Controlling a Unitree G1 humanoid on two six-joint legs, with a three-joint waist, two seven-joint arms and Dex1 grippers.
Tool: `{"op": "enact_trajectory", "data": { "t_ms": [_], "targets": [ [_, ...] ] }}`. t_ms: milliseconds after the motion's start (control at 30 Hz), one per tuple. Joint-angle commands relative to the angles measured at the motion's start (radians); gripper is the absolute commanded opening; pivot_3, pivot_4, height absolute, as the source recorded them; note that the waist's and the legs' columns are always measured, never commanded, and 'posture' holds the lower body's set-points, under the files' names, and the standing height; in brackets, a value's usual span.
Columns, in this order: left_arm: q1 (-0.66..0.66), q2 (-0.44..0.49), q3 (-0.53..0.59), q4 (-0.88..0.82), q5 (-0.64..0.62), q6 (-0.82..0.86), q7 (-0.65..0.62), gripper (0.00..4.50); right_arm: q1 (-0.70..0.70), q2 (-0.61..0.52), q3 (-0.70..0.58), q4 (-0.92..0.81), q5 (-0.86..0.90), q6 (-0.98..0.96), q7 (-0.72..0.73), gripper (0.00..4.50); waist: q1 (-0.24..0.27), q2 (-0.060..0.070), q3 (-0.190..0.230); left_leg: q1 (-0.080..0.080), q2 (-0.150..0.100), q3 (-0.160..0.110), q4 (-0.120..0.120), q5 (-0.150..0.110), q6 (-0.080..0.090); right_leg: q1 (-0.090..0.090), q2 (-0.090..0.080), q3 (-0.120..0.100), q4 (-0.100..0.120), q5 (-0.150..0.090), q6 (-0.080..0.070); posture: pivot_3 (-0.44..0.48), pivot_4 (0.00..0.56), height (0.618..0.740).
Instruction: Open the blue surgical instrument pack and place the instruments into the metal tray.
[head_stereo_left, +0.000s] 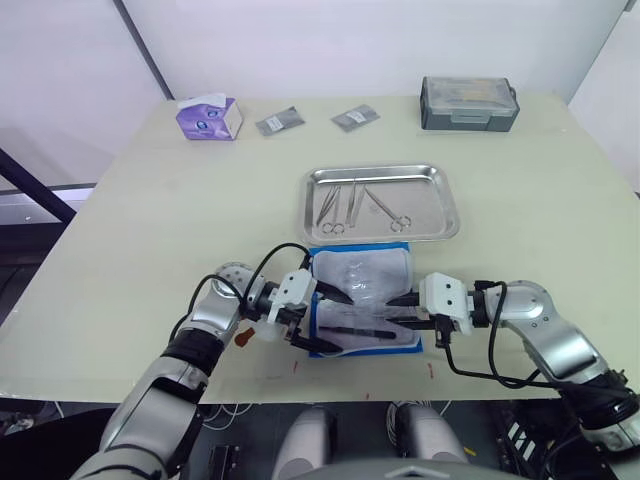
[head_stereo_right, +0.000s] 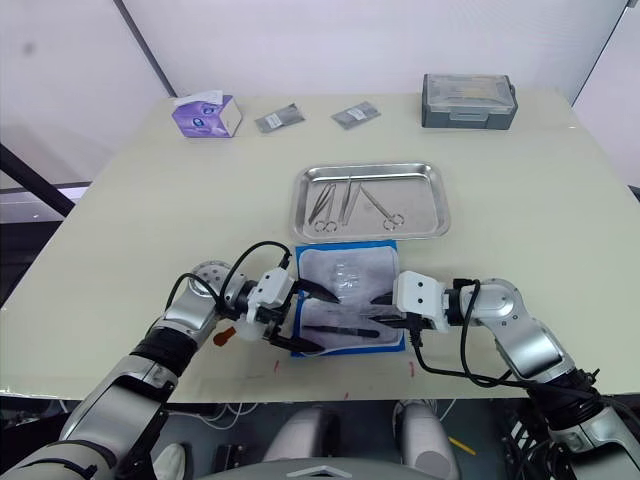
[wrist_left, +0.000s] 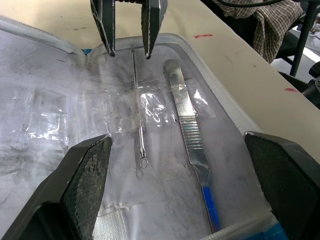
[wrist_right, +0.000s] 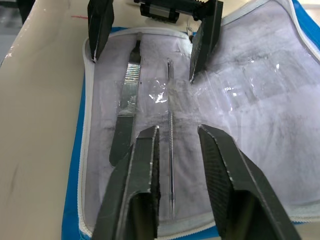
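at the near edge of the desk (head_stereo_left: 120, 230), the blue surgical instrument pack (head_stereo_left: 362, 300) lies already spread open, its pale clear-plastic inside facing up, just in front of the metal tray (head_stereo_left: 381, 205), which holds several scissors and forceps (head_stereo_left: 352, 205). two instruments are left on the pack's near half: a thin wire-like probe (wrist_right: 171, 145) and a flat ridged scalpel handle (wrist_right: 125, 117) with a blue tip, lying side by side, parallel, and apart from each other, their long axes running across the pack from one arm toward the other. the left end effector (head_stereo_left: 322, 318) hovers at the pack's left edge with its two fingers spread wide and holding nothing; the right end effector (head_stereo_left: 403, 311) hovers at the right edge, fingers narrowly parted and also empty. in the right wrist view the probe runs straight out from between the right fingers (wrist_right: 142, 175), in line with them, while the scalpel handle sits off to one side. by that alignment the right arm looks the better placed to take the probe end-on, though such a slim piece lying flat on slick plastic could slide or slip from a pinch; whether the fingertips touch the plastic cannot be told. a grey lidded box (head_stereo_left: 469, 102), two small grey sachets (head_stereo_left: 315, 120) and a purple tissue packet (head_stereo_left: 209, 117) sit well apart at the far edge.
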Motion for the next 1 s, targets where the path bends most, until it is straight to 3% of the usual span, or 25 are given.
{"op": "enact_trajectory", "data": {
  "t_ms": [33,700,800,1000],
  "targets": [
    [0.056,-0.003,-0.091,0.093,0.066,0.023,-0.039,4.5,0.007,0.015,-0.029,-0.014,0.021,-0.016,-0.014,1.3,0.0,0.0,0.0,0.0,0.0,0.0,0.0,0.0,0.0,0.0,0.0,0.0,0.0,0.0,0.0,0.0,0.15,0.734],
    [0.056,0.007,-0.093,0.095,0.062,0.017,-0.039,4.5,0.039,0.046,-0.028,0.078,0.041,-0.012,-0.013,1.3,0.0,0.0,0.0,0.0,0.0,0.0,0.0,0.0,0.0,0.0,0.0,0.0,0.0,0.0,0.0,0.0,0.15,0.734],
    [0.057,0.007,-0.093,0.091,0.061,0.018,-0.039,4.5,0.039,0.045,-0.027,0.076,0.04,-0.012,-0.015,0.75,0.0,0.0,0.0,0.0,0.0,0.0,0.0,0.0,0.0,0.0,0.0,0.0,0.0,0.0,0.0,0.0,0.15,0.734],
    [0.06,0.008,-0.096,0.086,0.06,0.02,-0.039,4.5,0.041,0.042,-0.025,0.07,0.031,-0.014,-0.022,0.75,0.0,0.0,0.0,0.0,0.0,0.0,0.0,0.0,0.0,0.0,0.0,0.0,0.0,0.0,0.0,0.0,0.15,0.734]
  ]
}}
